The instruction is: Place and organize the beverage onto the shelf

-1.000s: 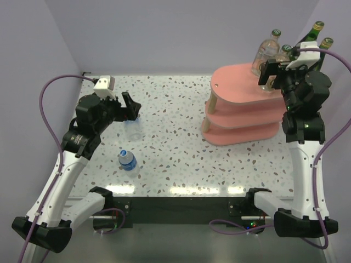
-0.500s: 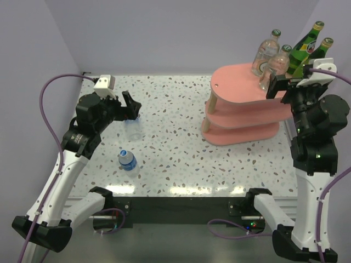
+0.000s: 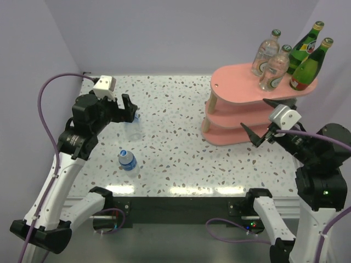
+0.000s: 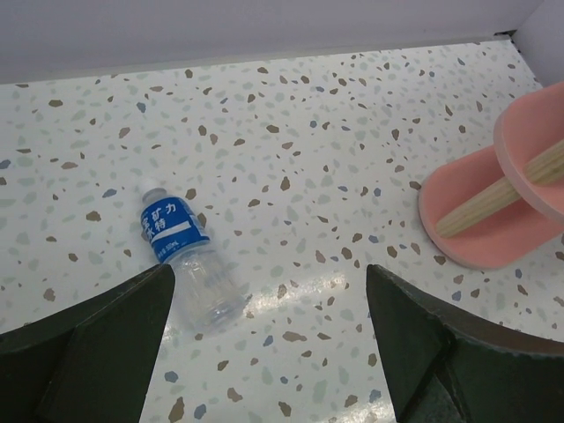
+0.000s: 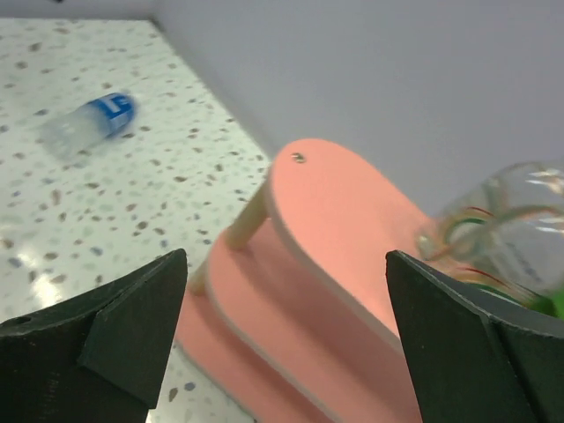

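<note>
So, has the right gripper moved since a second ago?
Yes. The right gripper has pulled back from the bottles on the top board of the shelf, toward the near side; it now hangs open in front of the shelf.

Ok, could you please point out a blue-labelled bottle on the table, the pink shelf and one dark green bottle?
blue-labelled bottle (image 4: 172, 227): left wrist view, on its blue label.
pink shelf (image 3: 236, 82): top external view, bare part of top board.
dark green bottle (image 3: 307, 71): top external view, on its glass body.
</note>
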Controlling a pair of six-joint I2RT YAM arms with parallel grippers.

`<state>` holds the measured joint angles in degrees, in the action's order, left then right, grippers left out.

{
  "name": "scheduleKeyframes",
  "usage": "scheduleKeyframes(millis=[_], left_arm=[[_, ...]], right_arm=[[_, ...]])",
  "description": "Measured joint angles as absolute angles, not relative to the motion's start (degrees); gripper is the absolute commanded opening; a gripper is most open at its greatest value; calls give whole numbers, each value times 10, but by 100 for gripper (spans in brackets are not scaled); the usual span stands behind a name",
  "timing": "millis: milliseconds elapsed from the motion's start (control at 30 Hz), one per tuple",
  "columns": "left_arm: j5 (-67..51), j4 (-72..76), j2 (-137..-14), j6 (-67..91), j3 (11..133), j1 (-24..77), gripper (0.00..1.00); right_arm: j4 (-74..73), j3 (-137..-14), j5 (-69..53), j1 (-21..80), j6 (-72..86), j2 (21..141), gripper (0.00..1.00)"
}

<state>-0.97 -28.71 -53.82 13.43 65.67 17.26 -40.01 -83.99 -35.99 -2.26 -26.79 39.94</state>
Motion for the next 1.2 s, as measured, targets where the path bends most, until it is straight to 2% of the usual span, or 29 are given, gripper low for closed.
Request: scheduleKeyframes(millis=[233, 400, 567, 733, 1000, 1200], left_arm=[[-30, -343, -509, 131, 671, 173, 95], [-47, -406, -509, 157, 675, 173, 96], [-32, -450, -534, 199, 675, 173, 96], [1, -456, -625, 248, 675, 169, 97], [2, -404, -801, 290, 666, 101, 96], [-3, -339, -897, 289, 666, 68, 90]], right_arm=[[-554, -805, -564, -23, -441, 460, 89], [-626, -768, -611, 23, -535, 521, 84], [-620, -726, -561, 180, -549, 548, 84], [-593, -699, -512, 280, -531, 560, 84], [-529, -663, -421, 352, -476, 626, 88], [-492, -655, -386, 364, -434, 643, 89]])
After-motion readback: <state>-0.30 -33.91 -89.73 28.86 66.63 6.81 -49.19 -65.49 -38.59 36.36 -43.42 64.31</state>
